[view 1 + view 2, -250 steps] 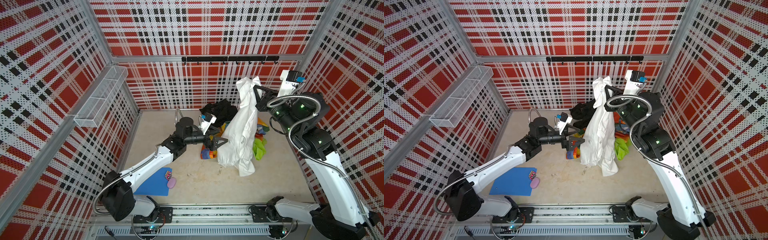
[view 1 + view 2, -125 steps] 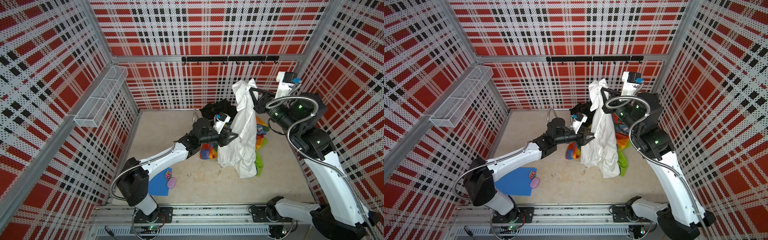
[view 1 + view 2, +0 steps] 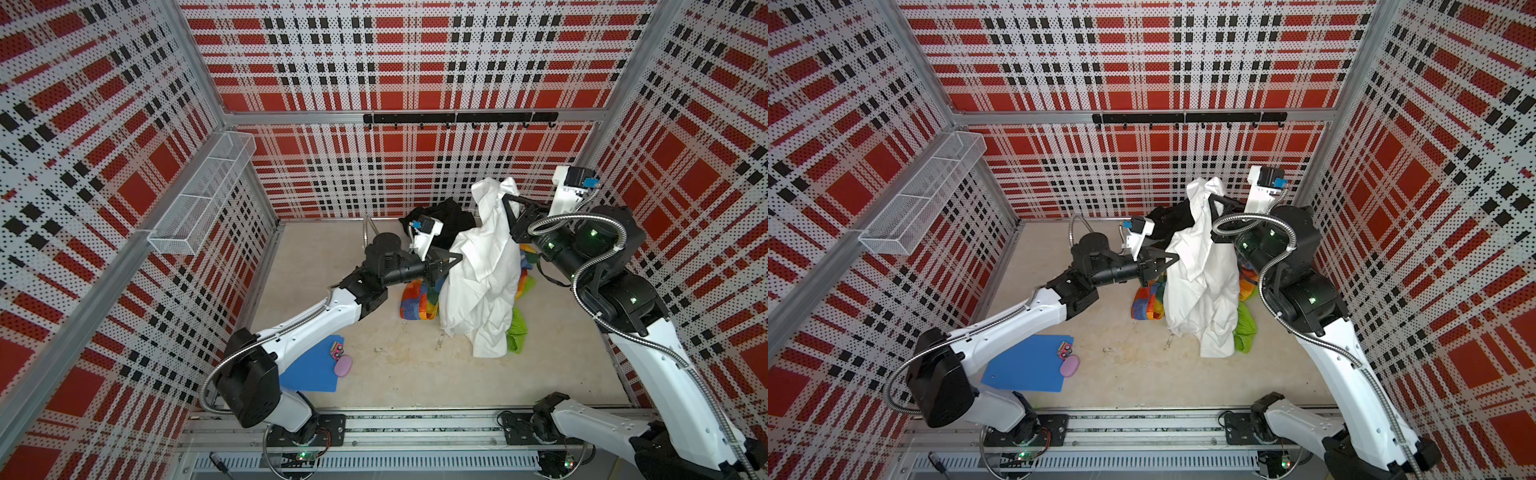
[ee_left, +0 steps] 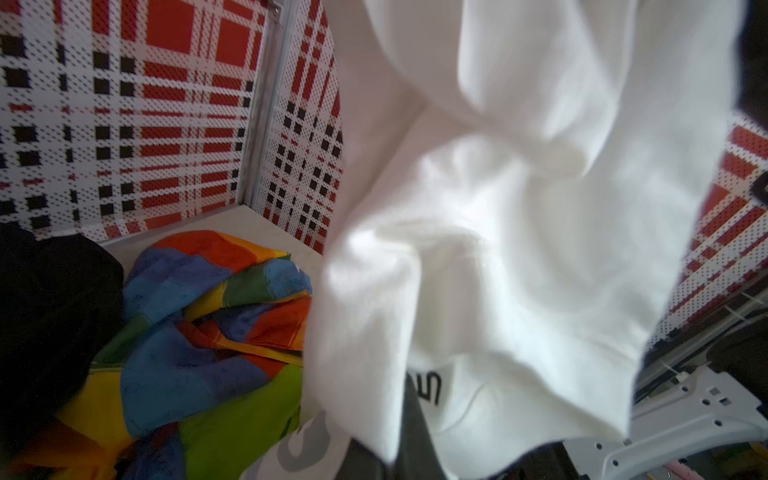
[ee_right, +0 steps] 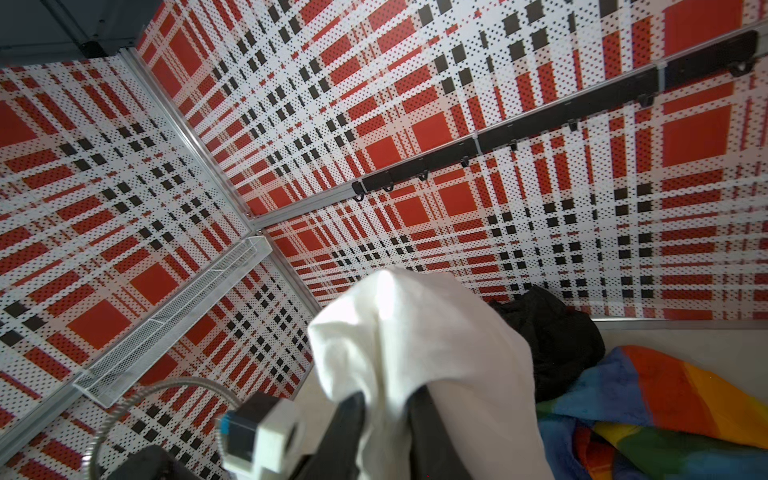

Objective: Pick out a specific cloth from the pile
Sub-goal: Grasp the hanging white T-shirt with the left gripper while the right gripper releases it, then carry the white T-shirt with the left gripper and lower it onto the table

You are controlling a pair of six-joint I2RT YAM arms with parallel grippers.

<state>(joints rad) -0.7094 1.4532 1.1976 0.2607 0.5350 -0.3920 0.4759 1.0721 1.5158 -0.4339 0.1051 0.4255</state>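
Left gripper [image 3: 456, 258]: jaws pressed together, tips pinching a fold on the side edge of the cloth [image 3: 482, 282], roughly midway up its hanging length. The same shows in both top views [image 3: 1174, 260]. From the left wrist camera, soft white folds drape over a dark finger [image 4: 409, 419], with a bit of dark blocky lettering [image 4: 432, 384] beside it.

Right gripper [image 3: 507, 200]: raised high near the back wall, with the top of the cloth bunched between its two black fingers [image 5: 351, 428] and spilling over them in a rounded hump. Whether the jaws press the fabric or it only lies draped there, I cannot tell.

The cloth: white, matte, lightly creased woven-looking fabric. It hangs as a long, loose column from the right gripper down to the floor [image 3: 374, 365]. Its lower hem rests crumpled on the beige, scuffed surface and partly covers the pile [image 3: 417, 301].

The pile:
- Rainbow patchwork cloth [image 4: 199, 332]: blocks of orange, blue, green and yellow, rumpled, lying beside and behind the white cloth.
- Black garment [image 3: 451, 218]: a dark, shapeless heap at the back, next to the wall.
- Lime-green garment [image 3: 517, 328]: peeks out at the lower edge of the white cloth, on the side of the right arm.

Also seen:
- Flat blue mat [image 3: 316, 370] near the left arm's base.
- Small smooth pink oval [image 3: 343, 366] at the mat's edge.
- White wire-mesh basket [image 3: 203, 199] mounted on the side wall.
- Black hook rail [image 3: 457, 118] across the back wall.
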